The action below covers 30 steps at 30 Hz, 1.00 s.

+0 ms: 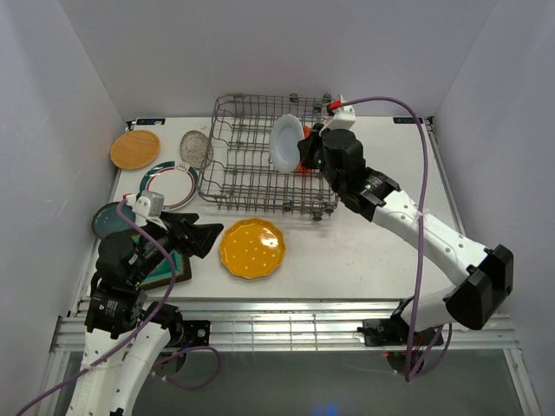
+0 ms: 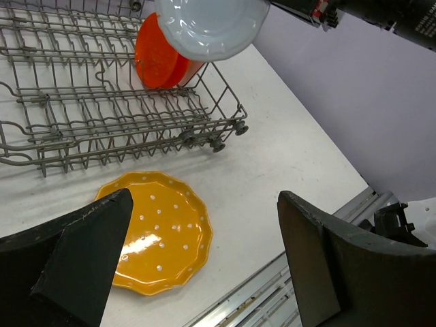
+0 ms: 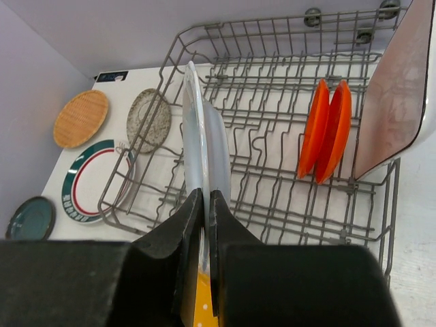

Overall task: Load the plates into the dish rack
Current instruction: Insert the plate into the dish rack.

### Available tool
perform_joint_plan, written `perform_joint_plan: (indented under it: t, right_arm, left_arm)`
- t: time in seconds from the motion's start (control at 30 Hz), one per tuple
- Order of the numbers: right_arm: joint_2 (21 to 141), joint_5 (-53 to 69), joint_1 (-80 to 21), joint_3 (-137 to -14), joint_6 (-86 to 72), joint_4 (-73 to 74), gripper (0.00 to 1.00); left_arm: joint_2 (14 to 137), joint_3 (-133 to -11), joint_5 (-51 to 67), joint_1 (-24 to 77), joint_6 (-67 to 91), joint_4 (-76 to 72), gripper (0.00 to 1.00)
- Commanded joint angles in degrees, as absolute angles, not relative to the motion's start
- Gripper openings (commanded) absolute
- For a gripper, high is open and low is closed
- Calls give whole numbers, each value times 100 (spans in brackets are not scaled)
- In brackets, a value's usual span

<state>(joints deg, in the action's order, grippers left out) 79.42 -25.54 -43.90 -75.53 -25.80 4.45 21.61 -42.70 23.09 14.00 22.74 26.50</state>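
Note:
My right gripper (image 3: pixel 206 194) is shut on the lower edge of a pale grey plate (image 3: pixel 197 136). It holds the plate on edge over the middle of the grey wire dish rack (image 1: pixel 227 186), above the tines. The same plate (image 1: pixel 285 143) shows from above beside the right gripper (image 1: pixel 305 147). Two orange-red plates (image 3: pixel 325 129) and a white rectangular plate (image 3: pixel 398 88) stand upright in the rack's right end. A yellow scalloped plate (image 1: pixel 251 248) lies flat in front of the rack. My left gripper (image 1: pixel 206 241) hangs open just left of it, holding nothing.
Left of the rack lie a wooden plate (image 1: pixel 135 149), a clear speckled plate (image 1: pixel 196 149), a white green-rimmed plate (image 1: pixel 170 185) and a dark teal plate (image 1: pixel 111 220). A square teal plate (image 1: pixel 169 269) sits under the left arm. The table's metal front rail (image 2: pixel 272 286) runs close by.

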Motion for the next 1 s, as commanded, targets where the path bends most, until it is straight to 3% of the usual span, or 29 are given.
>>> perform_joint_plan:
  t: [0.0,0.3,0.63,0.97]
  right_arm:
    - [8278,-3172,-4386,-8305,-2391,-79,8]
    - [9685,-3778,-4307,-10035,-1926,272,8]
    - [10906,-4350,-4131,-11170,-1424,308,8]
    - [11013,-4526,-4087,-10671,-1371,150,8]
  left_arm:
    - [2206,-4245,2268,1406,2250,2584,98]
    - [2180,-4245,2276,1415,2250,2584,98]
    - [2268,-4263,2320,1415,2241,2584,98]
    - [2250,-4254,2276,1415,2250,2593,98]
